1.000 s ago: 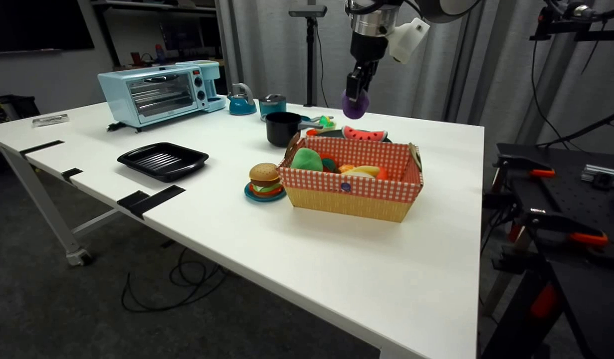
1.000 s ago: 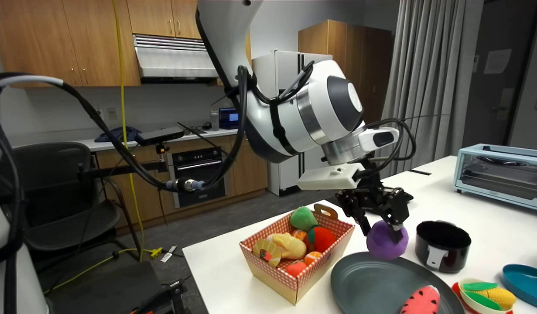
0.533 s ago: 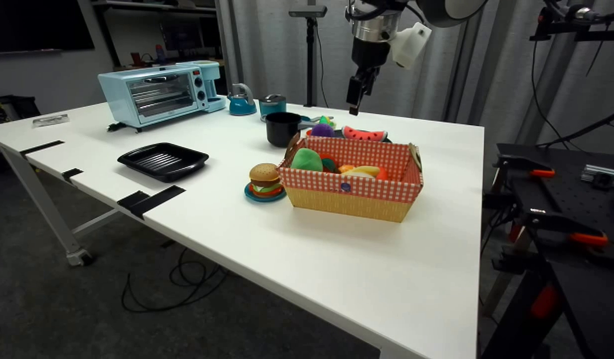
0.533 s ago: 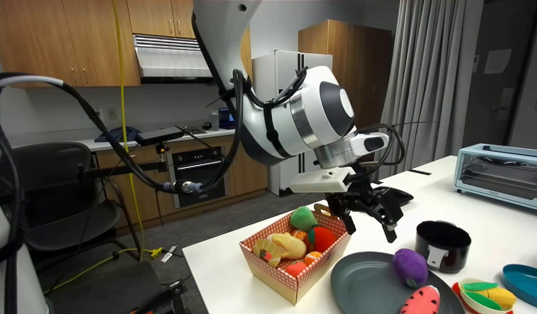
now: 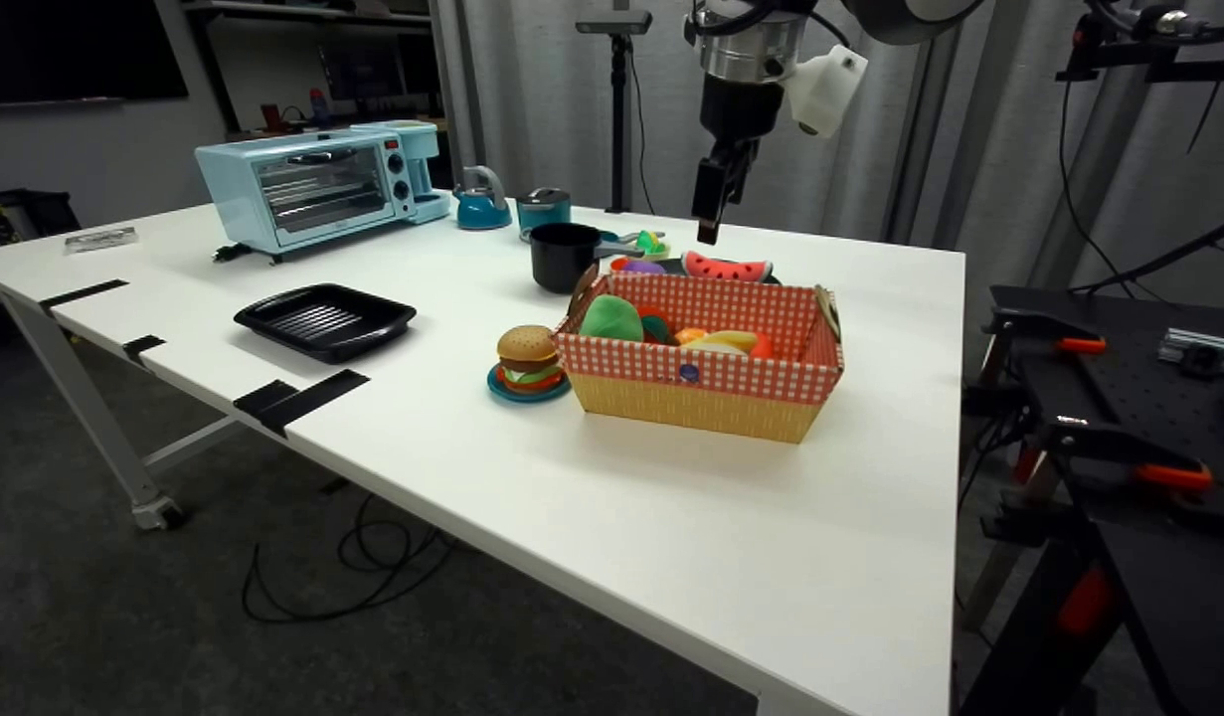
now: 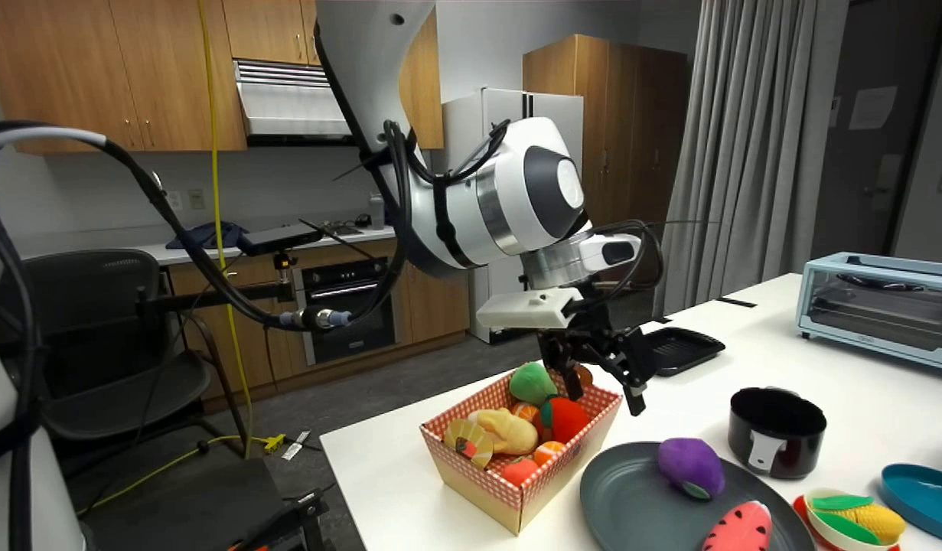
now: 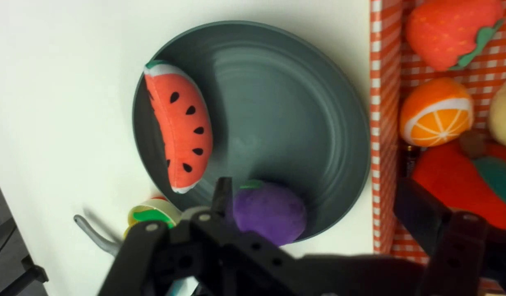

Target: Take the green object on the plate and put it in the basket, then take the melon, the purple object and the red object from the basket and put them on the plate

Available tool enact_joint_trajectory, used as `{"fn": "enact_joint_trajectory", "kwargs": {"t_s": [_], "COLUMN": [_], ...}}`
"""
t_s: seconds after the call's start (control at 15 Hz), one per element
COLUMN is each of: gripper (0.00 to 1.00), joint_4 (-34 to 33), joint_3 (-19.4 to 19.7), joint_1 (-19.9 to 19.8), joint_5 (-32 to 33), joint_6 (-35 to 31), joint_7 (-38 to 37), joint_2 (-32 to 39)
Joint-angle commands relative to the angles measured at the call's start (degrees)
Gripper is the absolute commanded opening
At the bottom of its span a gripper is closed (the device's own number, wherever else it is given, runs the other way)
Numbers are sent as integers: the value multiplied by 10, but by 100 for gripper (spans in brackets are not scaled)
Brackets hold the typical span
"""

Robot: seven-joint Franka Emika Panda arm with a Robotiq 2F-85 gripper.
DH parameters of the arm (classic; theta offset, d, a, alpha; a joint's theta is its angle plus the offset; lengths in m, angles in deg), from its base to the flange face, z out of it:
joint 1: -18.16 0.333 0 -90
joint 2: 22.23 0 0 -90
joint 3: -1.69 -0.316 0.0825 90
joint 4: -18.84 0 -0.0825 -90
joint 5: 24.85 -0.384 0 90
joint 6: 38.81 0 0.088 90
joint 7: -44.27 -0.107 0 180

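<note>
I have the gripper (image 6: 605,402) hanging with its jaws well apart, holding nothing, which suits a fresh pick. The purple toy (image 7: 269,213) sits on the plate (image 7: 273,107) near the rim, and the melon (image 7: 183,127) lies along the rim on the side away from the basket (image 5: 691,403), so I judge there is room left for the red object. Two candidates lie in the basket, a strawberry (image 7: 450,33) and a red fruit (image 7: 458,185) with a green leaf; I can't tell which is meant. The green toy (image 6: 532,383) rests at one end of the basket, presumably where it belongs. Basket and plate stand just beside each other, which should keep my last carry short.
</note>
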Motion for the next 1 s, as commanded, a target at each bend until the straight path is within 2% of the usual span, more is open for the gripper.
{"fn": "enact_joint_trajectory", "kwargs": {"t_s": [0.0,0.4,0.67,0.93], "gripper": [100,100,100,100], "joint_4": [26,19,10,5], "joint_3": [-32,-76,-83,-73], "joint_1": [2,8,15,24], "joint_5": [-67,-164,-202,-194], "joint_6": [40,99,108,103], "joint_7": [45,67,23,-53], "joint_2": [-35,-33,-17,3]}}
